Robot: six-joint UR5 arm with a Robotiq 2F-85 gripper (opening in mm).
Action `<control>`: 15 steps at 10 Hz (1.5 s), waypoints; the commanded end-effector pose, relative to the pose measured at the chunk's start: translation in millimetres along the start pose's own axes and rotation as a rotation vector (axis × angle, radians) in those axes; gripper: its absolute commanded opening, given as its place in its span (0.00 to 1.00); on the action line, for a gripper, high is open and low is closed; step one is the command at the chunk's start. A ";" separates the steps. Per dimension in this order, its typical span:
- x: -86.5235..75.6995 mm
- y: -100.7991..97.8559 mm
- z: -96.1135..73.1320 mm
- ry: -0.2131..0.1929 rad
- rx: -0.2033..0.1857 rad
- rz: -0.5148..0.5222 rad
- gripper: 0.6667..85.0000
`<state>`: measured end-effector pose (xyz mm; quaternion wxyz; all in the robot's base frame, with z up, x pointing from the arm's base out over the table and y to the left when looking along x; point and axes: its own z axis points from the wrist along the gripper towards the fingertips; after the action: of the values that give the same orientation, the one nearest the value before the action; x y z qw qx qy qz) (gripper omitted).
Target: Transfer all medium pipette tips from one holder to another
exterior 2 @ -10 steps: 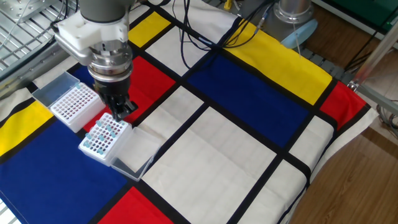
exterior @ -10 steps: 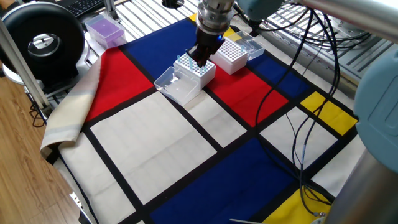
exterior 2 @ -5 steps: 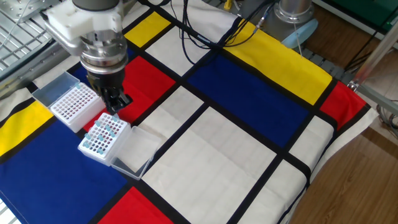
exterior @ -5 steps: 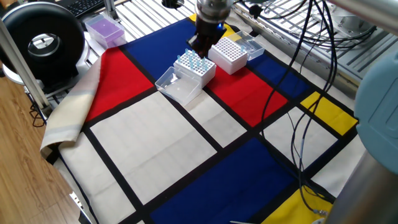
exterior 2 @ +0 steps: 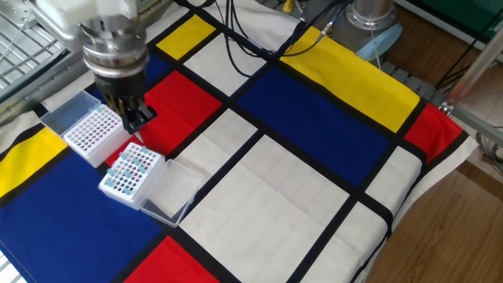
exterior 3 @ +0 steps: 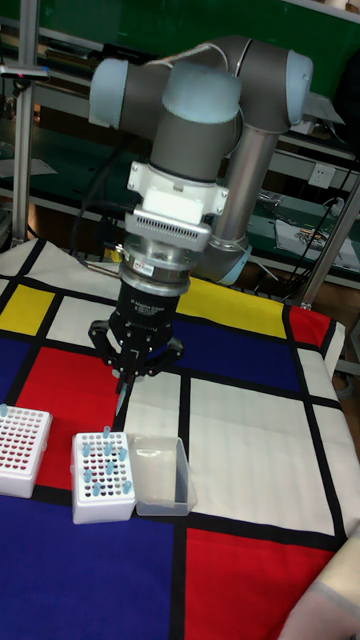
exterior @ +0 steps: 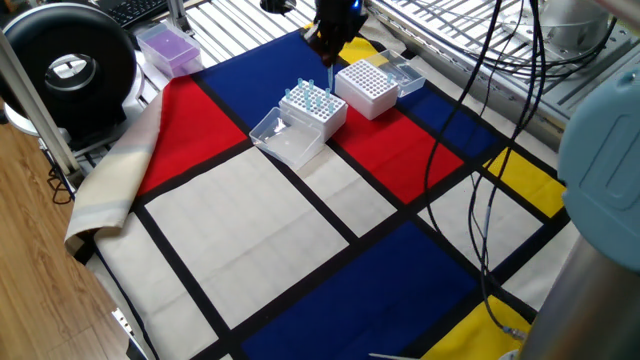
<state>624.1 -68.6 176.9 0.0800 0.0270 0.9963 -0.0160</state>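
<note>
My gripper (exterior 3: 131, 372) hangs above the gap between two white perforated holders, shut on one pale-blue medium pipette tip (exterior 3: 120, 404) that points down from its fingertips. That tip (exterior: 331, 78) is clear of both boxes. Just below and beside it, the near holder (exterior 3: 103, 480) carries several blue tips (exterior: 313, 97). The other holder (exterior 3: 22, 452) shows one tip (exterior 3: 4, 411) at its far corner; its other holes look empty. In the other fixed view, the gripper (exterior 2: 131, 119) sits between the sparse holder (exterior 2: 93, 134) and the tip-filled holder (exterior 2: 130, 173).
A clear lid (exterior 3: 160, 476) lies open beside the tip-filled holder, and another clear lid (exterior: 406, 72) sits behind the second holder. A purple box (exterior: 168, 47) and a black round device (exterior: 66, 64) stand off the chequered cloth. Cables (exterior: 490, 150) hang over it.
The gripper has risen from the tip-filled holder with one tip between its fingers and shifted towards the sparse holder.
</note>
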 end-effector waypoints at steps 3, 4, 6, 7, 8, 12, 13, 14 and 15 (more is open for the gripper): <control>-2.9 -48.0 -18.1 -0.001 0.004 -0.092 0.01; -0.2 -53.8 -12.4 -0.013 -0.001 -0.107 0.01; 5.0 -62.7 5.9 -0.044 -0.017 -0.139 0.01; 7.9 -64.2 13.1 -0.053 -0.026 -0.150 0.01; 11.4 -66.1 19.1 -0.056 -0.028 -0.152 0.01; 13.6 -62.7 25.7 -0.062 -0.048 -0.156 0.01; 10.2 -57.1 25.3 -0.063 -0.058 -0.148 0.01; 7.0 -47.7 23.2 -0.057 -0.077 -0.120 0.01; 8.1 -48.5 23.3 -0.051 -0.075 -0.095 0.01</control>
<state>614.1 -125.6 153.0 0.1051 -0.0442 0.9935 0.0017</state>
